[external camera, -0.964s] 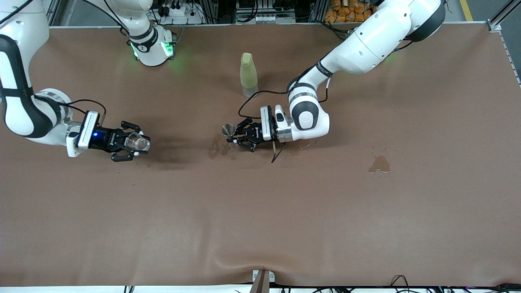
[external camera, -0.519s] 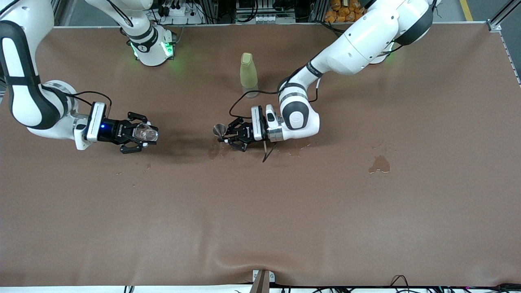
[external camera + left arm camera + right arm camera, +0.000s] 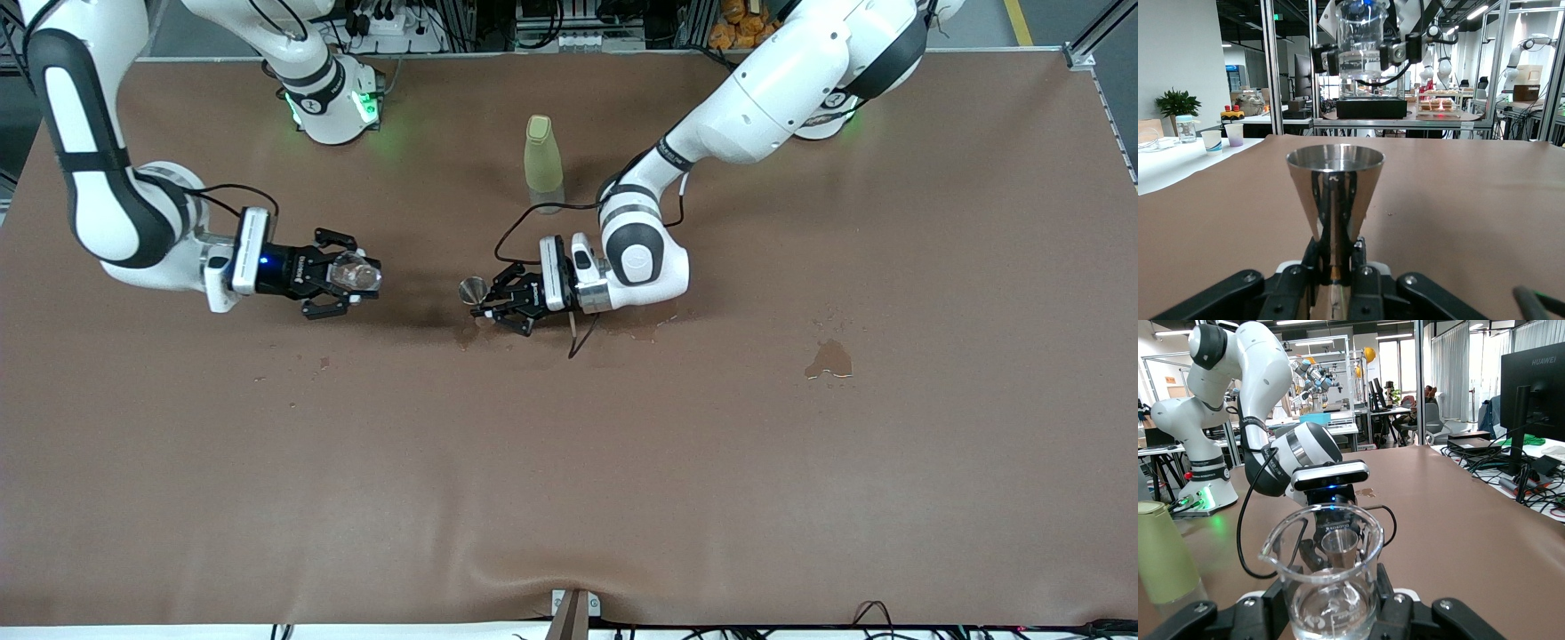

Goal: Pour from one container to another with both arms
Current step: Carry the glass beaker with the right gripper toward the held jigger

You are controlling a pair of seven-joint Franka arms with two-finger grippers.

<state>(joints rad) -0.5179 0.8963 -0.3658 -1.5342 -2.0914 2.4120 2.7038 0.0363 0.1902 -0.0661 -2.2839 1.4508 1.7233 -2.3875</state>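
- Water stains (image 3: 829, 358) darken the brown table (image 3: 569, 462) toward the left arm's end, nearer to the front camera than both grippers
- Silvery metal measure (image 3: 472, 289), a small shiny cone with a round open rim and narrow waist, stands upright over the table's middle; the left gripper (image 3: 502, 303) is clamped on its lower half
- In the left wrist view the measure (image 3: 1334, 193) mirrors the room, with the gripper's fingers (image 3: 1362, 263) pressed against its waist
- Clear cup (image 3: 354, 271), tiny, see-through glass with a pouring lip, is held upright by the right gripper (image 3: 342, 276), fingers closed on its sides, over the table toward the right arm's end
- In the right wrist view the cup (image 3: 1326, 580) holds a little clear liquid
- Compared with a second ago, both grippers have drawn toward each other; cup and measure are closer but still apart
- Yellow-green bottle (image 3: 542, 163) stands farther from the front camera than the measure, unmoved
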